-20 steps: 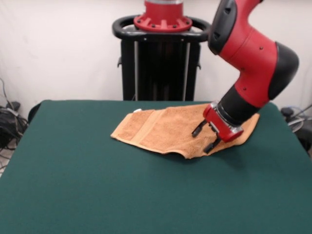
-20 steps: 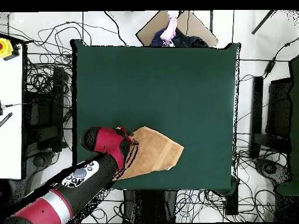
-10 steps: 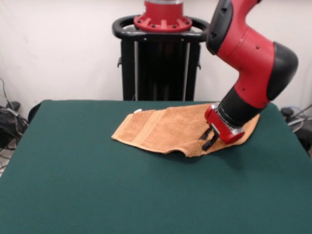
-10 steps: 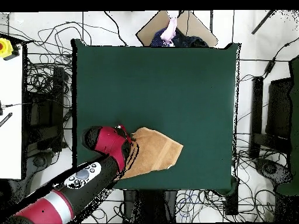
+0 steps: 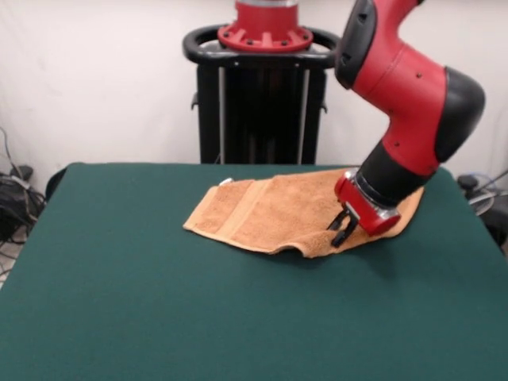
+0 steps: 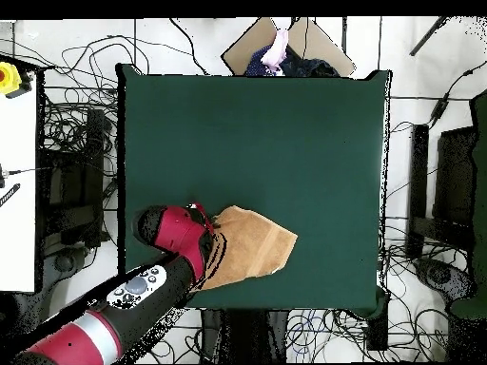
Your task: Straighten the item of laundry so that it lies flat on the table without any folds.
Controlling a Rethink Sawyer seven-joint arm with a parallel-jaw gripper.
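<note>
Lying a little right of centre on the far part of the dark green, felt-like desk (image 5: 159, 302), the tan-orange terry towel (image 5: 270, 210) shows a nubby pile and two woven bands running across its left portion. A small white tag (image 5: 225, 181) sits at its far left corner; no writing can be read on it. The cloth is not flat: its near edge curls up in a fold just left of the tool (image 5: 341, 228). The tool's black fingers (image 5: 336, 223) are drawn close together at that raised near edge, clenched on the towel. Behind it the glossy red and black arm (image 5: 413, 95) slants down from the upper right. Compared with a second ago, the fingers, then spread apart, have come together, and the fold has lifted slightly.

From overhead, the towel (image 6: 252, 247) reads as an uneven, angular patch close to the desk's (image 6: 257, 133) bottom edge, left of centre. The red wrist covers its left part and hides the tool, so its state cannot be told from this view. The towel's outline has drawn in a little since the earlier frame.
</note>
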